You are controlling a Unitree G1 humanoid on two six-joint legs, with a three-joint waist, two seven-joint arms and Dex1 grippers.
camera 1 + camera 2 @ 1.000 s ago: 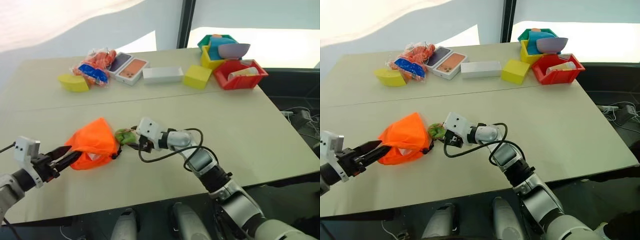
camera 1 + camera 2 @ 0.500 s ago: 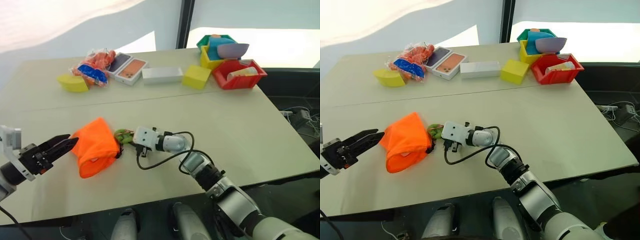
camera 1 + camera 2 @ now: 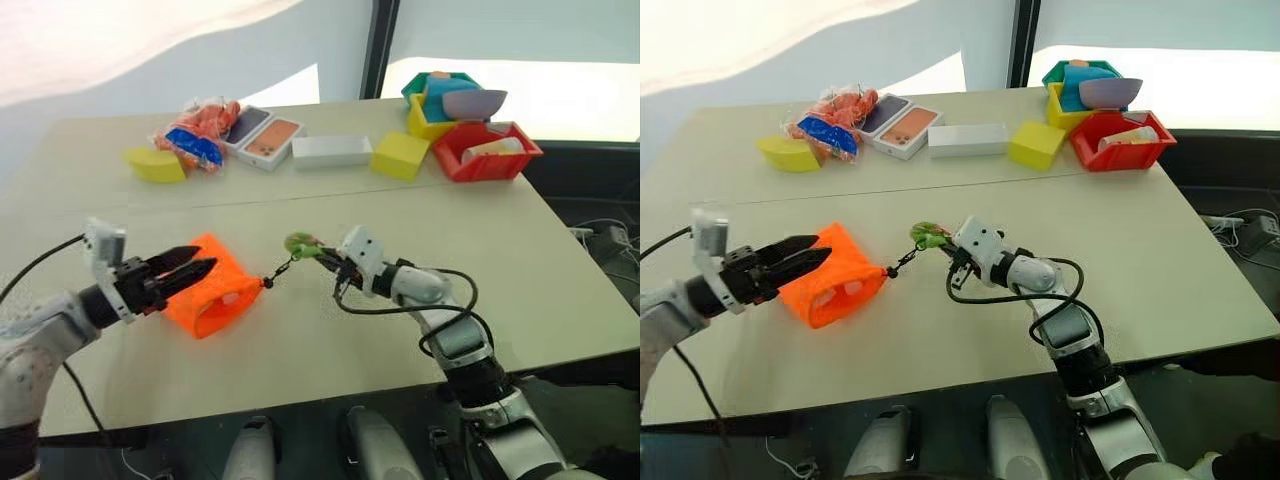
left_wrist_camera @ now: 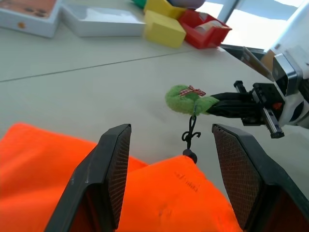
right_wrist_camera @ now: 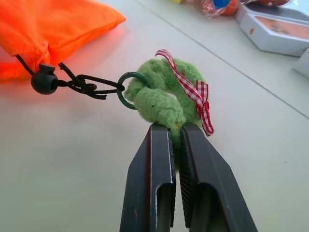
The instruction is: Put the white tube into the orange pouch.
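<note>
White-and-grey arms (image 3: 420, 285) — black cables, black ribbed pincers (image 4: 171, 181).

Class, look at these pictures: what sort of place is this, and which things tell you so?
Probably an indoor test or lab space, not a home: a plain table set with sorting props, such as coloured bins, phone boxes and snack packets, beside a large window.

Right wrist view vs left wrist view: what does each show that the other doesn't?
Right wrist alone: the green plush charm and the black cord stopper close up. Left wrist alone: the left gripper open over the orange pouch, plus the red bin and yellow block. Both: pouch, cord, charm, table.
</note>
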